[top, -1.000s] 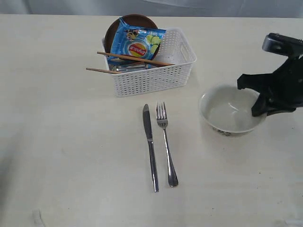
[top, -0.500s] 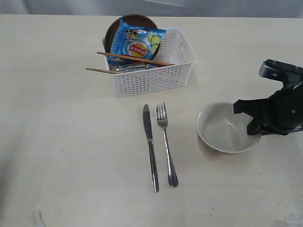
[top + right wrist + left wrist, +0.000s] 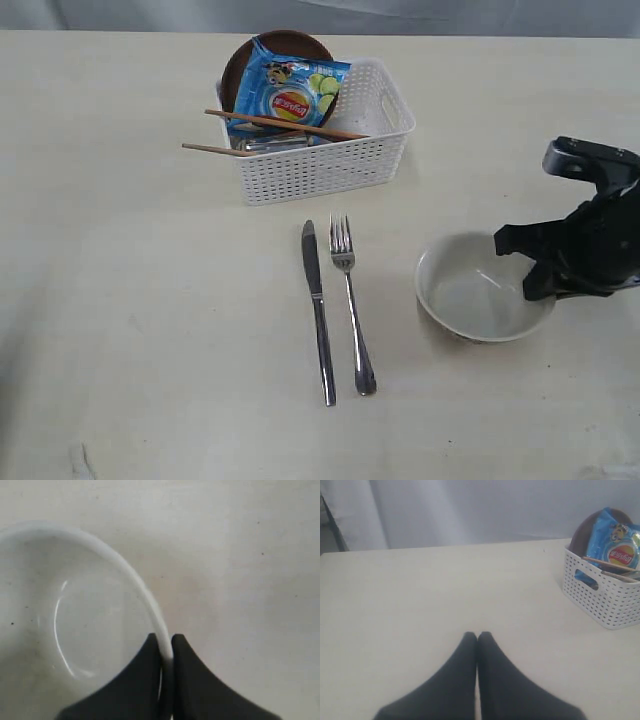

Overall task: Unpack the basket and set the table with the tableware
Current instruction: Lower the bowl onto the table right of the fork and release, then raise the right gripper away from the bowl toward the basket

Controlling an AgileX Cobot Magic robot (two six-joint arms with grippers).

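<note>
**A:** Bowl status?

**B:** Bowl (image 3: 478,292) is out of the basket (image 3: 330,165). Over the last second it came toward the near edge and down, and the shadow under it has shrunk. It's now right of the fork (image 3: 352,310), well apart from the basket.

**A:** Released?

**B:** No. Right jaws are narrow and pinch the rim on the bowl's right side. The wrist view shows one finger inside the bowl (image 3: 75,605) and one outside. Can't tell if the base touches the worktop (image 3: 150,300). My guess is touching or just above.

**A:** Left arm?

**B:** Left jaws are closed on nothing, high over bare worktop, with the basket (image 3: 605,600) off to one side. Not visible in the exterior view.

**A:** What's left?

**B:** Knife (image 3: 317,310) and fork lie side by side in front of the basket. Chopsticks (image 3: 270,125) lie across the basket rim. The brown plate (image 3: 240,70) stands at the back behind the chip bag (image 3: 288,92). Something steel sits under the chopsticks, too hidden to name. No spoon visible.

**A:** So?

**B:** Third piece is nearly placed. I'd expect the next step to be letting go and lifting straight off, because a sideways pull could drag the rim.
</note>
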